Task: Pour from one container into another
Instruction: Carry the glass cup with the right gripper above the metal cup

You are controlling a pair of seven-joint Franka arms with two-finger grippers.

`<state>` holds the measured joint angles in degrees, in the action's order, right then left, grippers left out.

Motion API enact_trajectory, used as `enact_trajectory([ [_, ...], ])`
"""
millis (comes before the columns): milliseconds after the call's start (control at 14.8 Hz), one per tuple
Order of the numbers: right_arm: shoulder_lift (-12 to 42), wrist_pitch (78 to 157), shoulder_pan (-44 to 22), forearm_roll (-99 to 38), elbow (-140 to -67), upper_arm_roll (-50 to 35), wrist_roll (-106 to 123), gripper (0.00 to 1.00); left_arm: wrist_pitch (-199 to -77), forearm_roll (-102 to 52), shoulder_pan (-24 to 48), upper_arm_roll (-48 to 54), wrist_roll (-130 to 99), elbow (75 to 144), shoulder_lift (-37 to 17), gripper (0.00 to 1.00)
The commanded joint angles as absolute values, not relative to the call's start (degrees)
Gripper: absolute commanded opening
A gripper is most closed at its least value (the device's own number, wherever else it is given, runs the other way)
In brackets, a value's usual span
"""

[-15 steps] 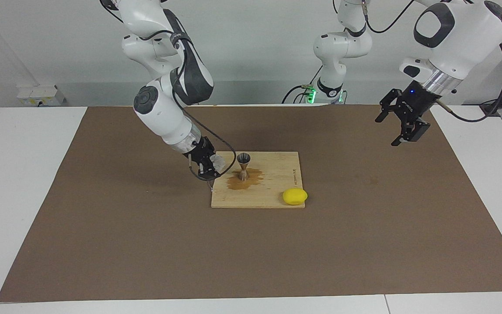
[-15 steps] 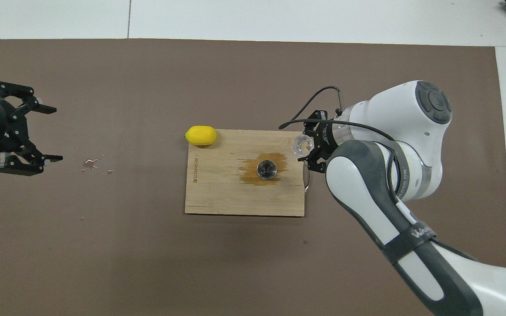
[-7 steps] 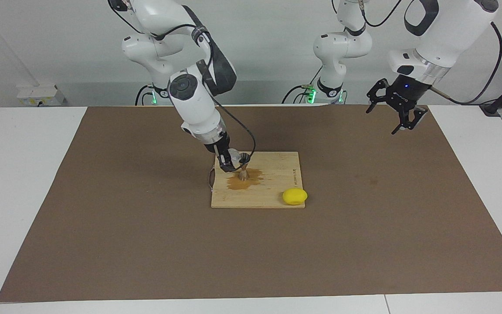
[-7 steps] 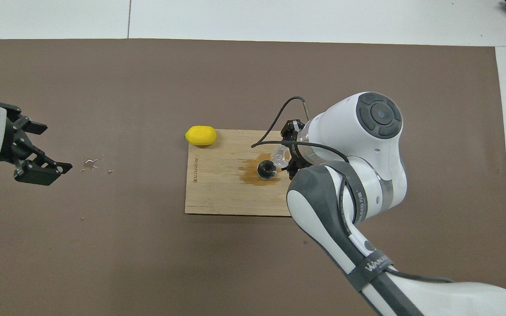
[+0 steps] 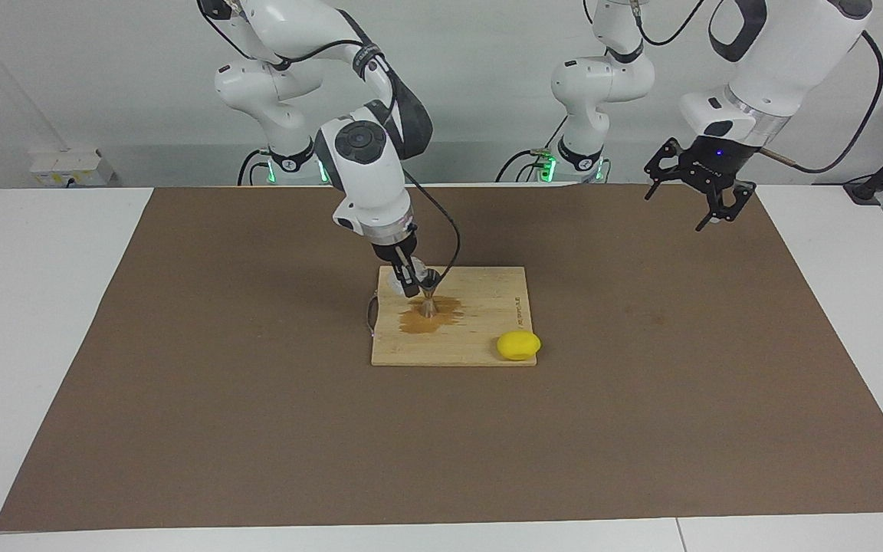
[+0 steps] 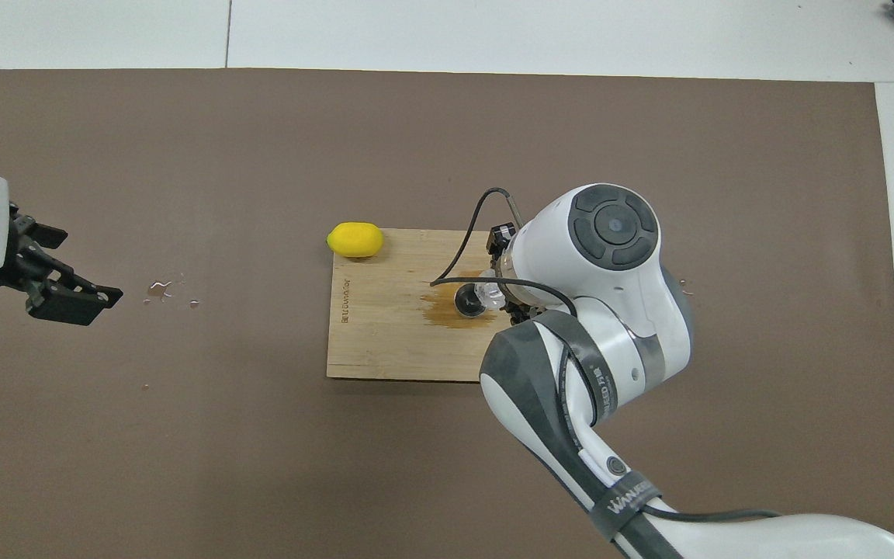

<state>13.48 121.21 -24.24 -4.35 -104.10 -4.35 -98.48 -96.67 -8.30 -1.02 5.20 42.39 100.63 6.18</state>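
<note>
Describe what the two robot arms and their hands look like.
Both arms have glossy white shells with dark grey joint sections and round grey caps. The right hand and left hand are black; a blue light glows above the left. A black cable loops beside the right wrist, which has a silver ring.

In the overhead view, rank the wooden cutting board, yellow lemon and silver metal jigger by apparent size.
1. Rectangular wooden cutting board, by far largest.
2. Yellow lemon.
3. Silver hourglass-shaped metal jigger, only its round mouth showing, beside the tilted clear glass cup.
</note>
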Motion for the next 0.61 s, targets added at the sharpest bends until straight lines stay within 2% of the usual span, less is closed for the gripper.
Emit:
enact_trajectory([
  [0, 13.62, 118.84, -25.93, 1.39, -102.83, -4.31, -100.02, 0.00, -95.80, -7.12, -1.14, 4.66, 41.22, 100.37, 7.29, 1.00],
  [541, 13.10, 117.16, -28.21, 10.35, -102.83, -4.31, -100.11, 0.00, -94.22, -7.03, -0.97, 4.75, 39.56, 100.72, 7.73, 1.00],
])
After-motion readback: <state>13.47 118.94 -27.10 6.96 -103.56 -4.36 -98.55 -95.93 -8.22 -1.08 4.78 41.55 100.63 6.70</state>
